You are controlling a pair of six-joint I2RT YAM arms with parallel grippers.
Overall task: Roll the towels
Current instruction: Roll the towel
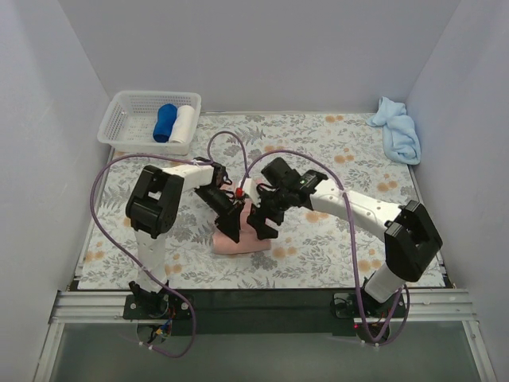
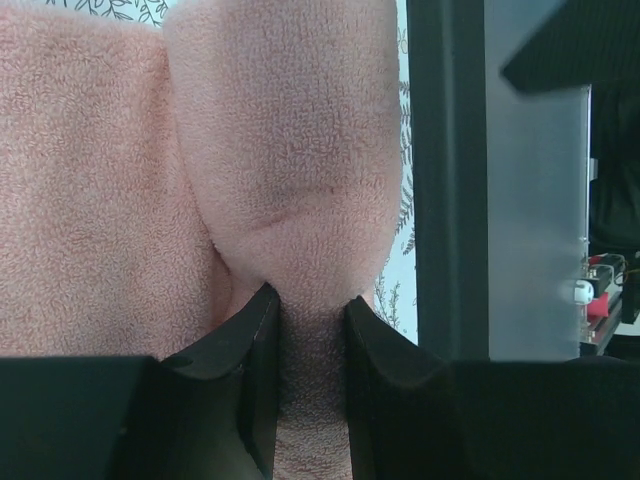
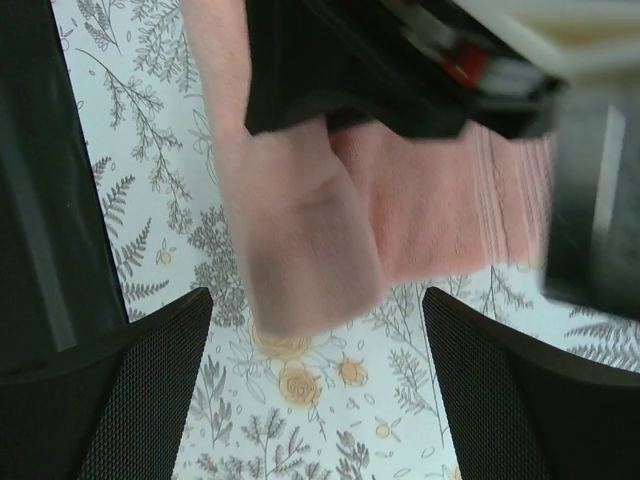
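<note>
The salmon-pink towel (image 1: 238, 239) lies folded and partly rolled on the floral cloth at the middle front. My left gripper (image 1: 232, 229) is shut on a fold of it; in the left wrist view the towel (image 2: 290, 150) is pinched between the fingertips (image 2: 262, 330). My right gripper (image 1: 265, 225) is open just right of the towel; in the right wrist view its jaws stand wide apart with the towel's rolled end (image 3: 300, 250) beyond them, not touching. The light sky-blue towel (image 1: 398, 131) lies crumpled at the back right corner.
A white basket (image 1: 127, 119) at the back left holds a dark royal-blue roll (image 1: 165, 122) and a white roll (image 1: 184, 123). Grey walls enclose the floral cloth (image 1: 334, 159) on three sides. Purple cables loop over both arms.
</note>
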